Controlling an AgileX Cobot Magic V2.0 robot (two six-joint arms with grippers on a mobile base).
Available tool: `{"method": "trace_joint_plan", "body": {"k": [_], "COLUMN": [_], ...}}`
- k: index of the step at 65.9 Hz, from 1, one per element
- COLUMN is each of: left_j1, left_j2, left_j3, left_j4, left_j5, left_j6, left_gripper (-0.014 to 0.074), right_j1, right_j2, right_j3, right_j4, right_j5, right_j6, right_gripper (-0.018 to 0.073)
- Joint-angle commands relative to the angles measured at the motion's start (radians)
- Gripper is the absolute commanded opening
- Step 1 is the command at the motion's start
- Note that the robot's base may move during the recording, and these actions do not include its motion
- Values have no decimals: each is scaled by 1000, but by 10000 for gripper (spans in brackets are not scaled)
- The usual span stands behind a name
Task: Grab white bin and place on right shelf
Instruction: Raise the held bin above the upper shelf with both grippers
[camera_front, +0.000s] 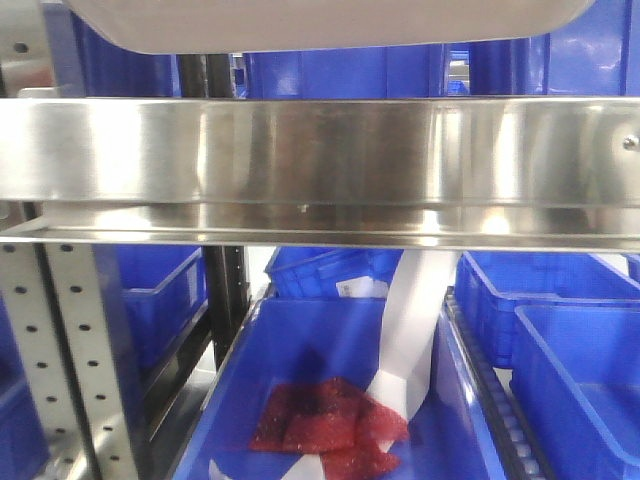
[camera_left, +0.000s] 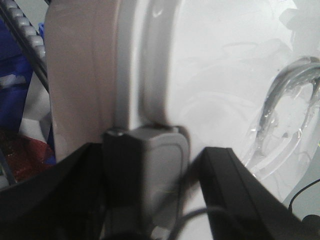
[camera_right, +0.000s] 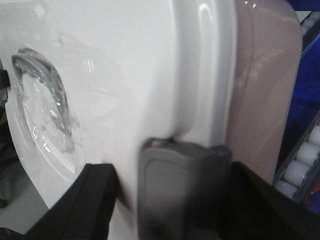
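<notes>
Hanging at the very top of the front view, the white bin (camera_front: 320, 22) shows only its pale underside, clear above the wide reflective lip of the right shelf (camera_front: 320, 160), with a band of blue between the two. Whether it is over the shelf deck or just in front of it cannot be told. The left gripper (camera_left: 155, 150) has its black fingers (camera_left: 235, 185) closed in to about the width of a grey clip (camera_left: 162, 165) on the bin's rim, one on each side, so it has hold of the bin at that end (blur hides how firmly both fingers press). Left of that clip runs the pinkish side wall, and right of it the glossy lid (camera_left: 210, 65) with its handle recess (camera_left: 282, 110). The right gripper (camera_right: 170, 167) mirrors this at the other end. Its jaws stand narrowly on either side of a matching grey clip, gripping the rim, with the lid to the left and the pinkish wall to the right. Below the shelf sit blue bins (camera_front: 590, 390). The middle one holds a red mesh piece (camera_front: 320, 415) and a white strip (camera_front: 415, 310) that leans down into it. A perforated upright (camera_front: 70, 340) stands at lower left, and grey rollers (camera_right: 302, 165) show beyond the bin in the right wrist view.
</notes>
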Motion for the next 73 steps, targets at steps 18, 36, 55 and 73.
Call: {"method": "trace_joint_plan", "body": {"k": [18, 36, 55, 73], "left_j1": [-21, -21, -21, -21], "left_j2": [-13, -13, -13, -13], "left_j3": [-36, -36, -36, -36], "left_j4": [-151, -151, -151, -151], "left_j5": [5, 5, 5, 5], "left_j6": [15, 15, 15, 15], "left_gripper": [248, 248, 248, 248], "right_j1": [16, 16, 16, 16], "right_j2": [-17, -17, -17, -17], "right_j3": [-41, -41, -41, -41], "right_j4": [225, 225, 225, 225], "right_j5": [106, 106, 106, 106], "right_j6": [-12, -12, -12, -12], "right_gripper": [464, 464, 464, 464]}}
